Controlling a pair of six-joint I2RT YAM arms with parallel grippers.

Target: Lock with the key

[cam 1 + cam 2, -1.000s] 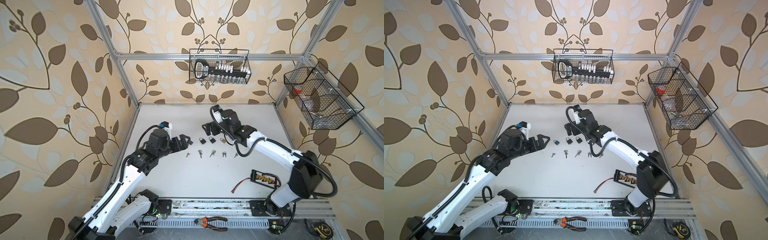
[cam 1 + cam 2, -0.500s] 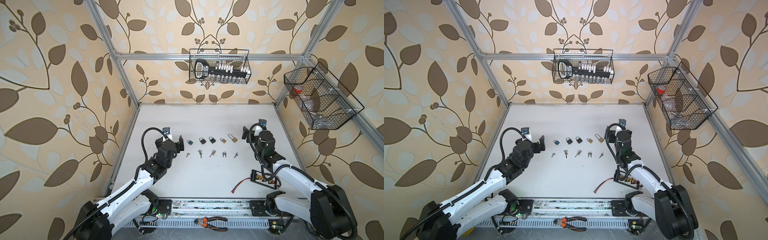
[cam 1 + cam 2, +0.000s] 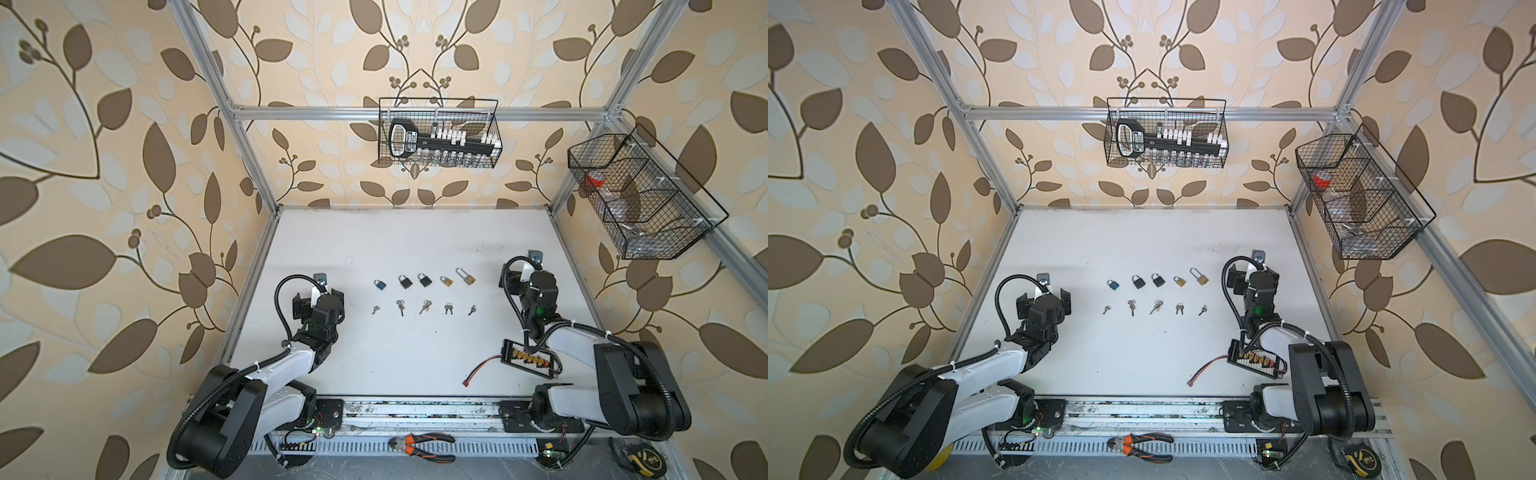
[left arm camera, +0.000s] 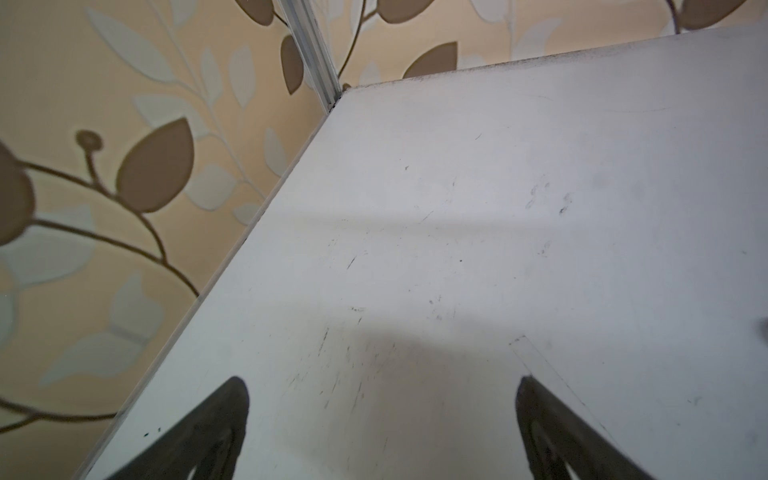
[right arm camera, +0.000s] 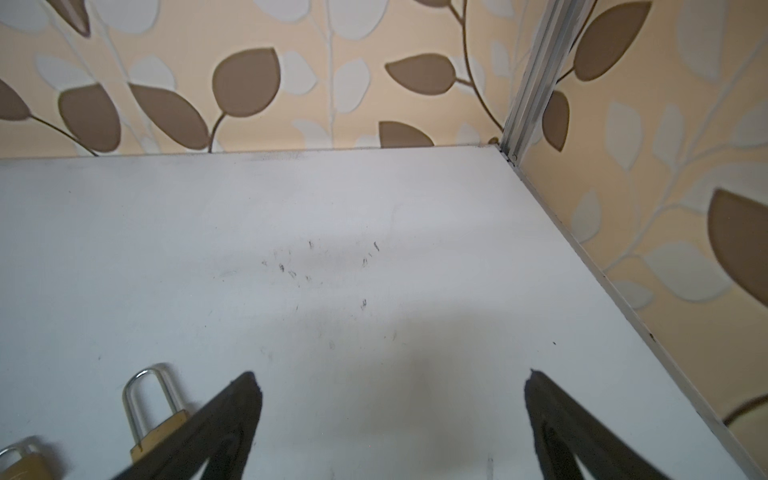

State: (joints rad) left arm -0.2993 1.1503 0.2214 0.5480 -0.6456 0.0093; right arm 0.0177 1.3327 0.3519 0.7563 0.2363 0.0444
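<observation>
Several small padlocks lie in a row at mid-table: a blue padlock (image 3: pixel 379 284), black ones (image 3: pixel 405 281), and a brass long-shackle padlock (image 3: pixel 466 276) (image 5: pixel 151 415) at the right end. A row of several keys (image 3: pixel 424 306) lies just in front of them, seen in both top views (image 3: pixel 1156 306). My left gripper (image 3: pixel 319 296) (image 4: pixel 382 382) hovers left of the rows, open and empty. My right gripper (image 3: pixel 530 276) (image 5: pixel 390 376) is right of the rows, open and empty, with the long-shackle padlock beside one finger.
A wire basket (image 3: pixel 438 133) with a tool set hangs on the back wall, and another wire basket (image 3: pixel 640 195) on the right wall. A black connector board (image 3: pixel 528 359) with a red wire lies front right. Pliers (image 3: pixel 424 444) rest on the front rail.
Both arms have drawn back from the rows toward the front and out to the sides. The right arm no longer reaches over the padlocks. Both grippers stayed open.
</observation>
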